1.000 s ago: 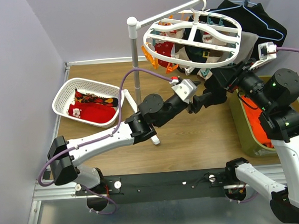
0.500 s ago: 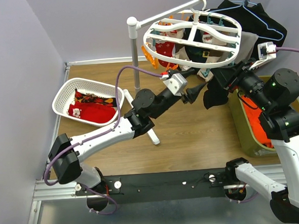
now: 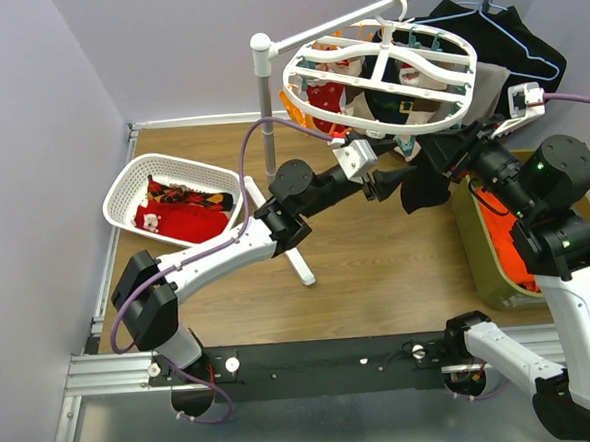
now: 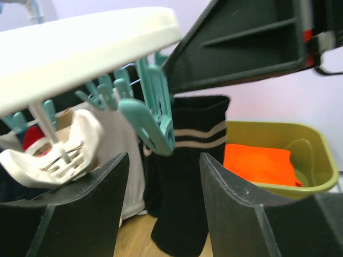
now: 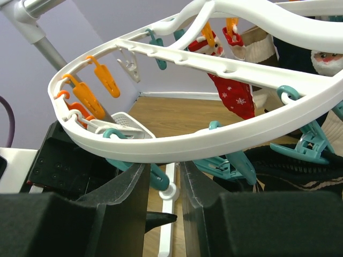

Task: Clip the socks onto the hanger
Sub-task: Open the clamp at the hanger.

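Note:
The white oval hanger [image 3: 389, 127] hangs from the rail, with teal and orange clips and several socks [image 3: 324, 99] clipped under it. A black sock with pale stripes [image 3: 421, 185] hangs at its near rim between my two grippers. My left gripper [image 3: 391, 182] is open just left of it. In the left wrist view [image 4: 163, 155] the sock [image 4: 187, 182] hangs beyond the open fingers, with a teal clip [image 4: 153, 120] at its cuff. My right gripper [image 3: 449, 149] sits under the rim [image 5: 214, 140]; its jaws [image 5: 161, 168] stand narrowly apart with a teal clip's end [image 5: 159, 178] between them. The sock [image 5: 300, 167] lies outside them.
A white lattice basket [image 3: 186, 165] at the left holds red and black socks [image 3: 180, 223]. The white stand pole [image 3: 265, 113] and its foot stand mid-table. An olive bin [image 3: 478, 260] with orange cloth [image 3: 501, 238] is at the right. A blue wire hanger with a black garment [image 3: 524, 37] hangs behind.
A second ago my left gripper was at the black sock; it let go, drew back left, and has now come close again. The sock hangs free. The right arm has not moved.

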Available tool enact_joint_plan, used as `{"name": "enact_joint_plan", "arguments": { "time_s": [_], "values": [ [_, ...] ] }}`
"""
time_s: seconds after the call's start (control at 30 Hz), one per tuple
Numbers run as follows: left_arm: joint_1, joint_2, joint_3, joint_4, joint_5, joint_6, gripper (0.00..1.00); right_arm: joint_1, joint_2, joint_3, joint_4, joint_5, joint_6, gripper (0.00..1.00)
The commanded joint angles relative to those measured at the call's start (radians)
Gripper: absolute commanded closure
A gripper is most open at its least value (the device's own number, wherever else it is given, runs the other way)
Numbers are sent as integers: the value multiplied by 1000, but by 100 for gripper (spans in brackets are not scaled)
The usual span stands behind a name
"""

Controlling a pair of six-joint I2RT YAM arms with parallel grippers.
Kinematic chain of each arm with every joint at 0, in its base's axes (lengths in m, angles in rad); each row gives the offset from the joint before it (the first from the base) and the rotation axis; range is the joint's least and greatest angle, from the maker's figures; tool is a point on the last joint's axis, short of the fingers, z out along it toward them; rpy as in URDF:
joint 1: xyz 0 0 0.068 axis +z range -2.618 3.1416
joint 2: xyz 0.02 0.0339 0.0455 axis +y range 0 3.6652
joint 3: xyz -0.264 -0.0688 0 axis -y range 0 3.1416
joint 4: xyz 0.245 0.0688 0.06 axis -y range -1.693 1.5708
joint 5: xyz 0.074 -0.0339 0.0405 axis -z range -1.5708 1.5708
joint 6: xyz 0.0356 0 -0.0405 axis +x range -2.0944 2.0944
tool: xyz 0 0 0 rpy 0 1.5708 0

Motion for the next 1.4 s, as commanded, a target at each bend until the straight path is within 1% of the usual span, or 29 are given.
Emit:
{"name": "enact_joint_plan", "arguments": {
  "time_s": [0.0, 0.3, 0.33, 0.37, 0.43, 0.47, 0.53, 0.57, 0.63, 0.67, 0.7, 0.73, 0.8, 0.83, 0.9, 0.93, 1.03, 1.2, 1.37],
  "values": [
    [-2, 25, 64, 25, 68, -45, 38, -3, -1, 17, -23, 29, -12, 64],
    [-6, 49, 96, 18, 1, -81, 45, -2, -10, 9, -22, 18, -3, 64],
    [-8, 49, 96, 16, -15, -80, 53, -3, -11, 11, -22, 15, -1, 64],
    [-14, 48, 96, 5, -47, -77, 56, -3, -11, 11, -22, 12, -1, 64],
    [-16, 45, 92, -1, -69, -74, 62, -2, -13, 17, -23, 3, 3, 64],
    [-22, 45, 90, -8, -87, -77, 67, -2, -16, 18, -25, 0, 5, 64],
    [-28, 37, 89, -19, -110, -74, 69, -2, -17, 28, -38, -8, 5, 63],
    [-31, 34, 89, -28, -133, -72, 73, -2, -20, 29, -51, -9, 3, 63],
    [-43, 23, 87, -41, -157, -62, 77, -3, -24, 35, -63, -11, 0, 62],
    [-46, 20, 89, -53, -179, -60, 82, -3, -25, 41, -68, -14, -4, 62],
    [-54, 15, 90, -62, -190, -54, 83, -2, -27, 49, -86, -20, -9, 61],
    [-59, 12, 95, -73, -200, -51, 87, -3, -27, 54, -95, -24, -12, 60],
    [-63, 9, 102, -111, -223, -51, 88, 0, -21, 83, -124, -49, -24, 57],
    [-69, 9, 116, -128, -231, -52, 88, -2, -16, 94, -135, -58, -30, 54],
    [-74, 8, 125, -172, -251, -58, 89, -3, -10, 124, -164, -90, -52, 49],
    [-82, 6, 136, -185, -280, -58, 89, -2, -4, 132, -172, -97, -56, 45],
    [-92, 2, 156, -238, -340, -68, 89, -2, 6, 144, -187, -120, -81, 40],
    [-115, 12, 210, -346, -380, -66, 89, -2, 30, 144, -186, -158, -99, 36],
    [-132, 11, 239, -404, -386, -75, 89, -3, 42, 118, -158, -150, -96, 33]
  ]
}}
